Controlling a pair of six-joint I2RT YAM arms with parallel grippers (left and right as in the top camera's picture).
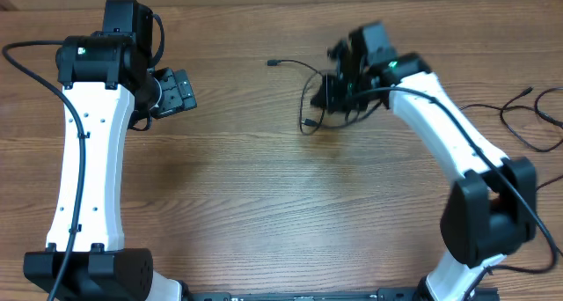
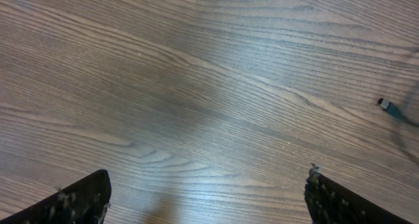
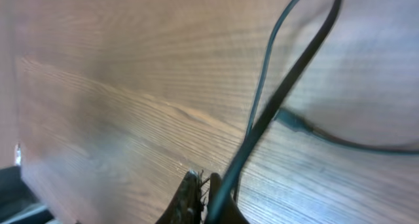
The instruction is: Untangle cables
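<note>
**Cable under the right claw.** A single thin black cable [image 1: 321, 100] is seen hanging in loose loops from the right claw [image 1: 341, 85] above the wooden table [image 1: 264, 195]. One strand is pinched between that claw's nearly closed fingers. In the wrist view the strand is shown running up and away from the fingertips, and a second, thinner loop is crossed just behind it. A free plug end [image 1: 273, 62] is trailed out to the claw's left, clear of the loops.

The left claw [image 1: 176, 91] is held wide apart and empty, far from the cable. Only bare wood is shown between its fingers [image 2: 78, 201], and a small plug tip [image 2: 388, 107] is glimpsed ahead and to its right. Another cord [image 1: 528, 116] is laid out well apart from both claws, off to the right claw's right.

The step in hand is judged to be the carrying of the held cable above the table. It is best done slowly. The pinched strand should be kept aloft, so that loops are opened rather than tightened. The rest of the cable is likely to be carried along. Whether one strand or two is gripped cannot be told for certain.
</note>
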